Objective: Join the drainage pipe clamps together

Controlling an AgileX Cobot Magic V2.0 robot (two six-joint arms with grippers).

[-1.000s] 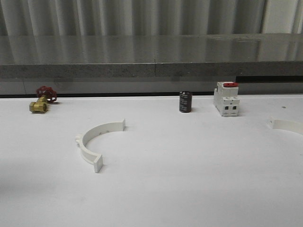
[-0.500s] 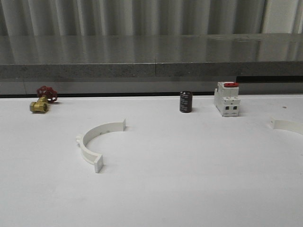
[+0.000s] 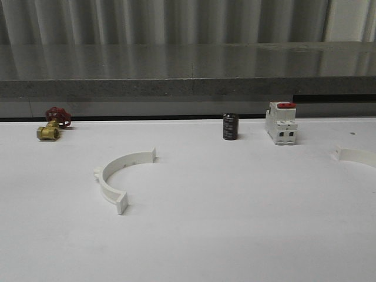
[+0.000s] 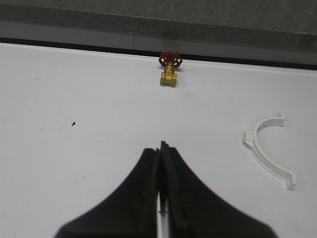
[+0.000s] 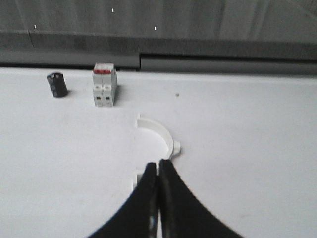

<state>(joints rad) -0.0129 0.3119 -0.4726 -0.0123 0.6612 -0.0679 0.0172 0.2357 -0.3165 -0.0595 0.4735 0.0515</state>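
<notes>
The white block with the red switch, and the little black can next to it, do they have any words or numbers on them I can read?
No readable text.
White plastic block with red switch: no words or numbers can be made out, too small and blurred.
Small dark cylinder: any markings are too blurred to read.

Matt white plastic clamp halves (image 3: 120,176) on smooth matt table (image 3: 235,223); shiny brass valve (image 3: 48,132).

Two white semicircular drainage pipe clamp halves with square end tabs lie flat on the surface, well apart: left half (image 3: 120,176), right half (image 3: 356,155) at the edge.
</notes>
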